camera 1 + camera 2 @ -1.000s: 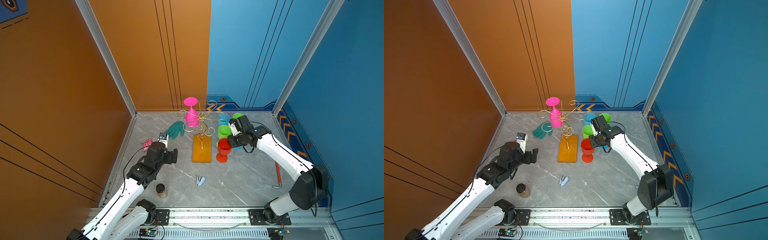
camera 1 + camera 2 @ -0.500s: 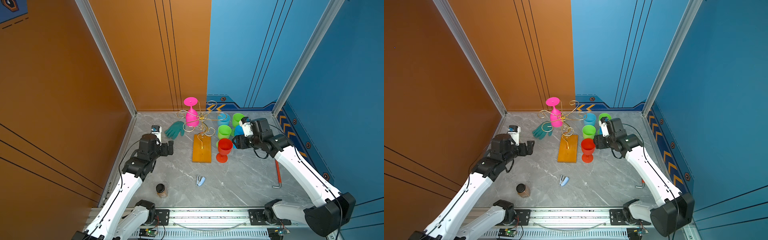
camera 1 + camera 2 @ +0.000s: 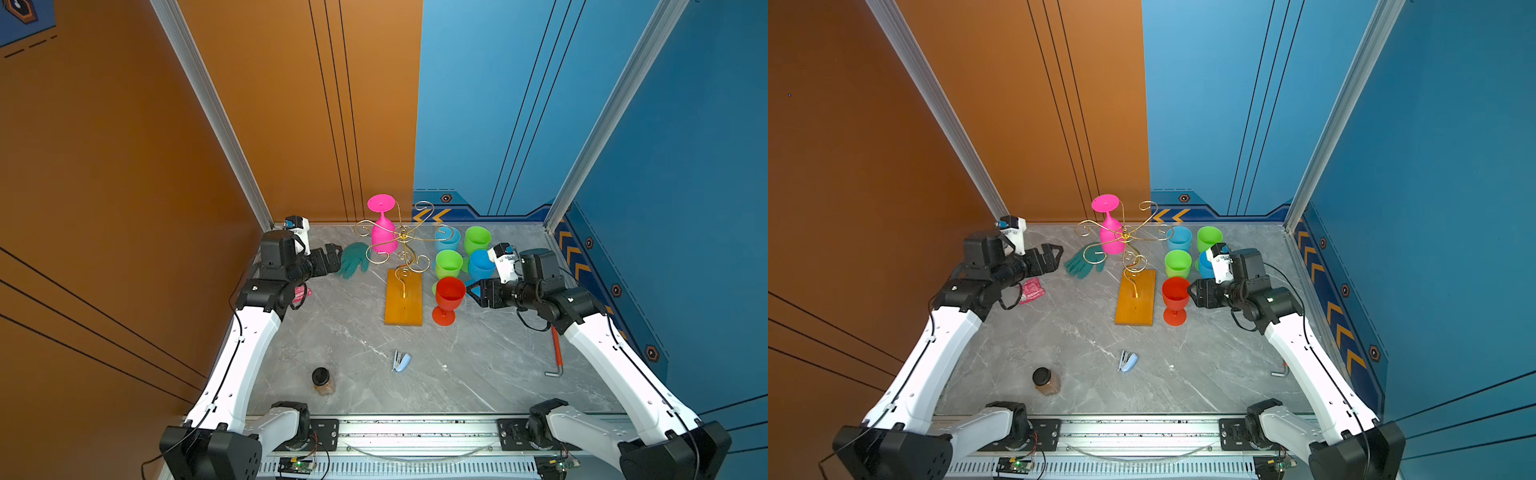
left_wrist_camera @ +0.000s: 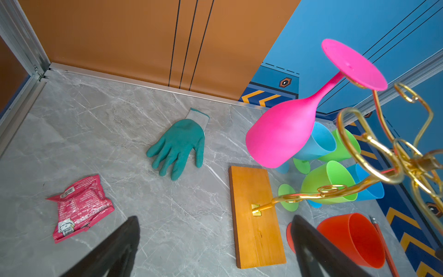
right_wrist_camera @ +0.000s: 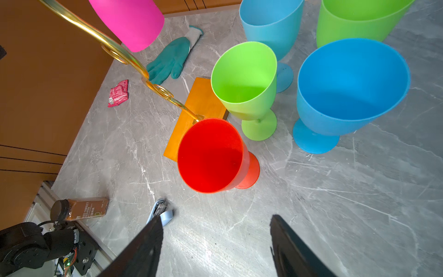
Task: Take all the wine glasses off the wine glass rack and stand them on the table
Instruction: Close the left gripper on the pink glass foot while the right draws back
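A pink plastic wine glass (image 3: 383,239) (image 3: 1112,239) hung upside down on the thin gold wire wine glass rack (image 3: 404,303) (image 3: 1136,301), which stood on its orange-brown wooden base mid-table. The round foot sat on top, caught over a curled arm on the rack's far-left side. The bowl hung mouth down, clear of the grey marble-patterned tabletop (image 3: 353,332). The glass's long axis ran roughly upright.

The left gripper (image 3: 334,259) (image 3: 1054,253) hovered with its jaws spread wide and empty, near the finger end of a teal rubber-coated work glove (image 3: 353,259). It pointed rightward toward the rack. The pink bowl (image 4: 282,134) lay to its right and slightly farther back, with nothing between them.

The right gripper (image 3: 473,291) (image 3: 1194,291) was also parted and held nothing. It sat just right of a red plastic goblet (image 3: 449,293) standing on the table. The rack's central post and a cluster of green and blue plastic goblets (image 3: 449,262) lay between it and the pink glass.

The left arm therefore looked the nearer and the better placed. The move likely called for closing on the bowl or stem from the left. The foot would then need lifting and sliding outward along the wire arm, without dragging the light rack.
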You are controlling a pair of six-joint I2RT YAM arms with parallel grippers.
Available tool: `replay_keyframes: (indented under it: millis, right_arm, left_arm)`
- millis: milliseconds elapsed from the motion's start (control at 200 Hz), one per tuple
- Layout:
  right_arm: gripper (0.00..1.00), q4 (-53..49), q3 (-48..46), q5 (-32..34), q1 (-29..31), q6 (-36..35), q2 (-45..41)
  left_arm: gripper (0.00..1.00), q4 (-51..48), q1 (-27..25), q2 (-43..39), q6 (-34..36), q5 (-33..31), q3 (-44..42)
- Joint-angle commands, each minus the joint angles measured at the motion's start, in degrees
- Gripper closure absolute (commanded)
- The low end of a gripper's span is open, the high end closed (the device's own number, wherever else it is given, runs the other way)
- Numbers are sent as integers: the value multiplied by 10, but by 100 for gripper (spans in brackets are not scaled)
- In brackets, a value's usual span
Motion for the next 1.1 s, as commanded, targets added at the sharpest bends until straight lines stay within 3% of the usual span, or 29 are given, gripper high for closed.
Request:
replay_keyframes:
  millis: [0, 100, 496, 736, 756, 896, 1096]
  right_arm:
    - [28, 13, -15, -24, -6, 9, -15]
    - [28, 16, -22, -29, -10, 12, -22]
    - [28, 27, -45, -48, -18, 34, -45]
    - [27, 31, -60, -53, -21, 45, -61]
    - [27, 31, -61, -53, -21, 46, -62]
    - [27, 34, -70, -55, -23, 52, -68]
    - [27, 36, -76, -61, -25, 56, -79]
  left_arm:
    - [1, -3, 19, 22, -30, 70, 34]
    - [0, -1, 35, 48, -57, 102, 59]
    - [9, 57, 54, 147, -151, 242, 146]
    - [12, 76, 50, 192, -181, 292, 191]
    - [17, 78, 50, 197, -184, 299, 195]
    - [24, 83, 41, 227, -205, 335, 222]
    - [28, 83, 24, 258, -221, 351, 257]
